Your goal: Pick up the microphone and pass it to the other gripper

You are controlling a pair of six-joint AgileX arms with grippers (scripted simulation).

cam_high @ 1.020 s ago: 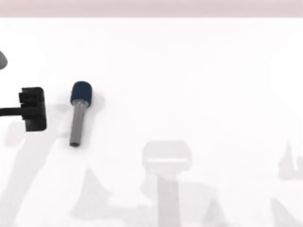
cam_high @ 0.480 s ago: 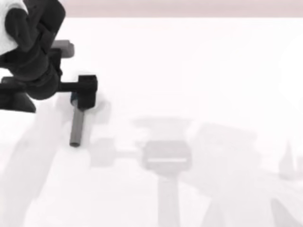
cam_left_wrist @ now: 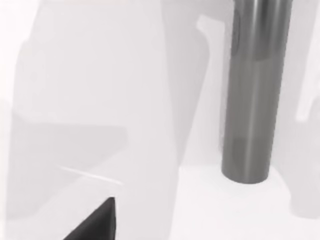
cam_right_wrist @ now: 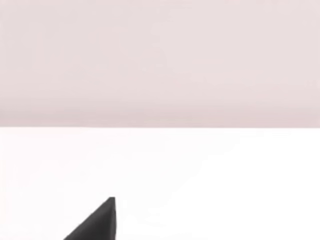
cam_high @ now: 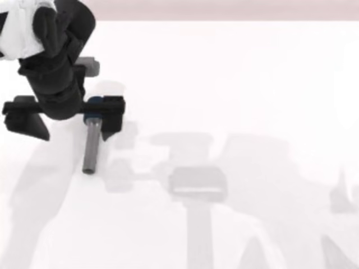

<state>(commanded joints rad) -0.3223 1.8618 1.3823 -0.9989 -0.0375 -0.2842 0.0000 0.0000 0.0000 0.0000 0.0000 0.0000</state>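
The microphone [cam_high: 91,148] lies flat at the table's left, its grey handle pointing toward the near edge. Only a sliver of its navy head [cam_high: 94,102] shows under my left arm. My left gripper [cam_high: 68,120] hangs open over the head end. Its fingers straddle the microphone, which lies close to the right finger [cam_high: 112,119] and far from the left one. The left wrist view shows the handle [cam_left_wrist: 255,100] up close and one black fingertip [cam_left_wrist: 97,225] apart from it. My right gripper is outside the top view. Its wrist view shows a single fingertip [cam_right_wrist: 97,222] over bare table, with nothing held.
The white table [cam_high: 235,84] ends at a pinkish back wall [cam_high: 224,8]. Soft grey shadows of the arms fall across the table's near half.
My left arm has swung right from beside the microphone to over its head end, and the open fingers now stand on either side of it. The microphone has not moved.
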